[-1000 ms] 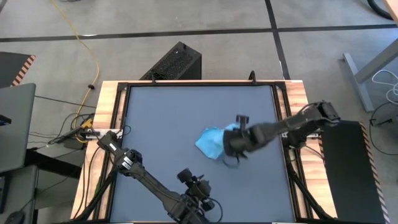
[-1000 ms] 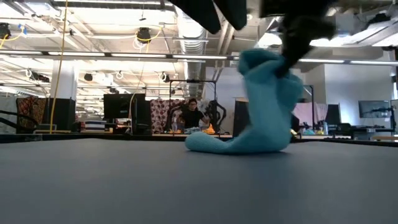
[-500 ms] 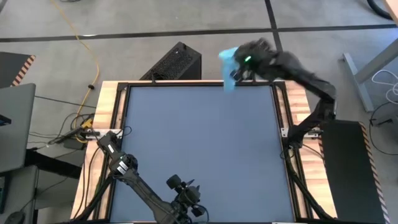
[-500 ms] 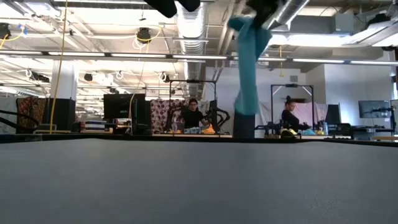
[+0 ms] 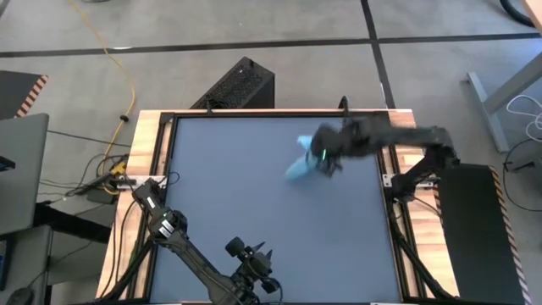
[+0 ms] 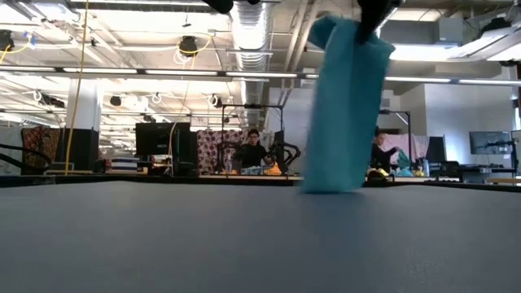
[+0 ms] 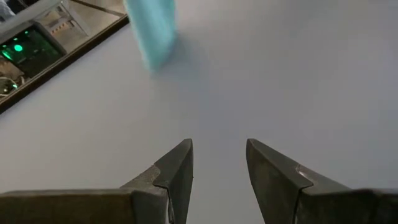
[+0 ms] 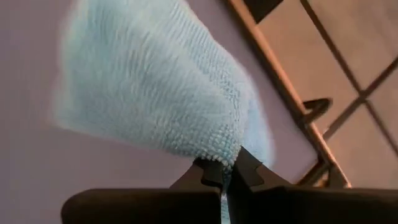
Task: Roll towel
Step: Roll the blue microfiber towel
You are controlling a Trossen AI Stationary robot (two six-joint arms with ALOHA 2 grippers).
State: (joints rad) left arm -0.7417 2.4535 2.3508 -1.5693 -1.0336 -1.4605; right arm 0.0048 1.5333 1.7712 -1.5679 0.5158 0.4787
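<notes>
Right gripper (image 5: 324, 155) is clamped tight on 1 edge of the towel (image 5: 301, 164), holding it up so it hangs in a narrow drape over the far right part of the worktop (image 5: 254, 212). In the low view the towel's bottom hem sits at or just above the worktop; contact cannot be confirmed.

Left gripper (image 7: 217, 163) waits near the worktop's near edge, well apart from the towel, about half open, holding nothing.

Step in hand, as judged: carrying and lowering the towel to spread it flat; rolling not yet begun. Next move calls for laying it out smooth.

Hidden: towel's full outline is blurred, and the gripped edge is covered by the fingers.
</notes>
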